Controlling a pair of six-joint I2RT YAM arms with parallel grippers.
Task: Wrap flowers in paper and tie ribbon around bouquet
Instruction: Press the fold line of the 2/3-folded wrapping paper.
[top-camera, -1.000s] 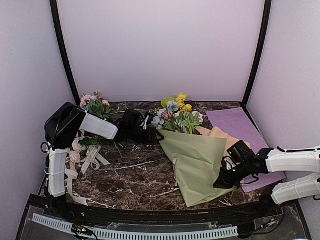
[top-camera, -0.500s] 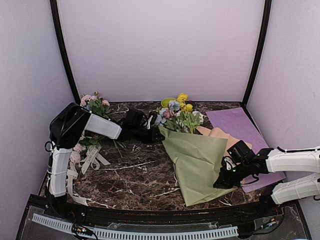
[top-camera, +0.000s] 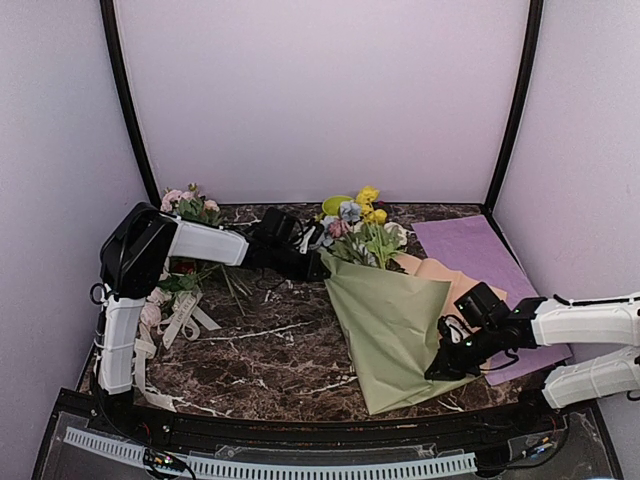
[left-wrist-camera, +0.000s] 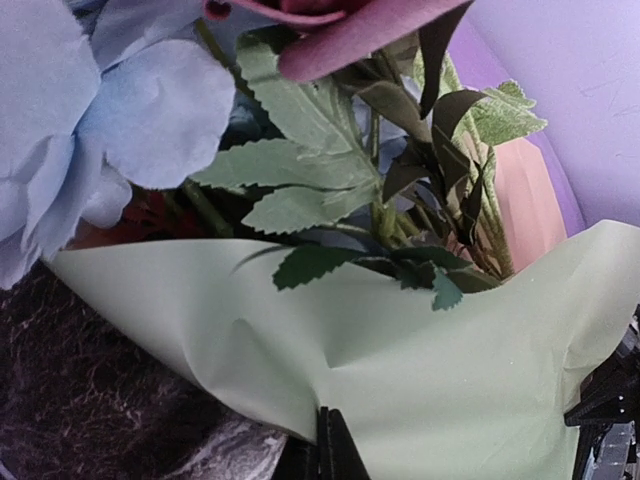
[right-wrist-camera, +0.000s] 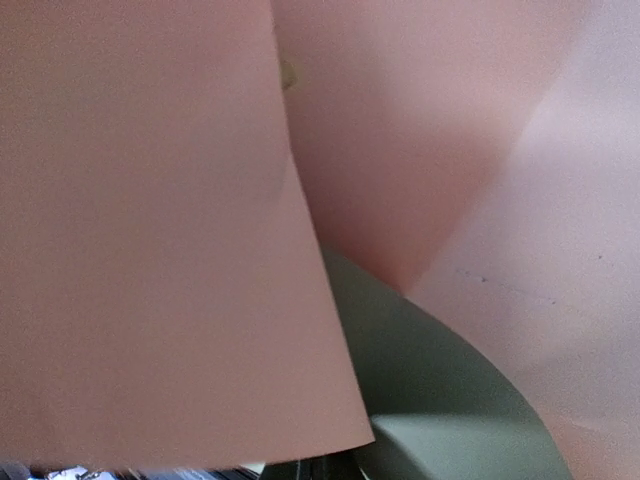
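The flowers (top-camera: 355, 228) lie at the back middle, heads out of the wide end of the sage-green paper (top-camera: 392, 320), which is folded over them as a loose cone. A peach sheet (top-camera: 447, 275) shows under its right side. My left gripper (top-camera: 318, 265) is shut on the green paper's upper left edge. In the left wrist view, the pinched paper (left-wrist-camera: 450, 380) lies below leaves and a blue bloom (left-wrist-camera: 120, 110). My right gripper (top-camera: 440, 368) is shut on the paper at the cone's lower right. The right wrist view is filled by peach paper (right-wrist-camera: 150, 250) and green paper (right-wrist-camera: 430, 380). The ribbon (top-camera: 186, 315) lies loose at the left.
A flat purple sheet (top-camera: 480, 250) lies at the back right, partly under the peach sheet and my right arm. A loose cluster of pink and blue blooms (top-camera: 190, 208) sits at the back left, behind my left arm. Walls close in the back and both sides.
My left gripper has shut on the green paper's edge and moved a little right and back. The right arm has not moved.
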